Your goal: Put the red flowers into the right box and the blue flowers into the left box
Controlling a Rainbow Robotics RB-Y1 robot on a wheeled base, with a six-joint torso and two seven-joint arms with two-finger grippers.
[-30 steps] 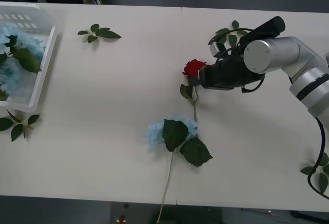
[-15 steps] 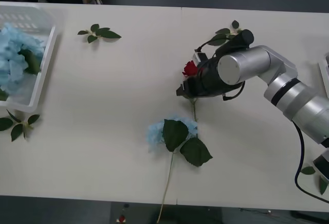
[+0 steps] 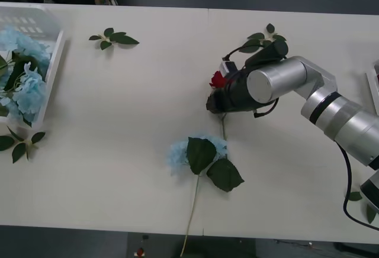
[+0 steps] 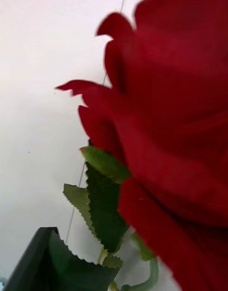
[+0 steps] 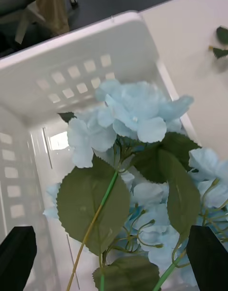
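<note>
One red flower lies on the white table, its stem running toward the near edge. My right gripper sits low over the stem just below the head. In the right wrist view the rose looms very close, and one black finger stands at the corner, so the gripper is open. A blue flower lies nearer the table's front edge. My left gripper hangs open above the left box, which holds several blue flowers. The right box is a sliver at the right edge.
Loose green leaf sprigs lie at the back left, beside the left box, behind my right arm and at the front right. The left box stands at the table's far left corner.
My right arm swung left and lowered its gripper over the rose's stem, then barely moved. The blue flowers in the left box shifted and settled with more leaves showing.
</note>
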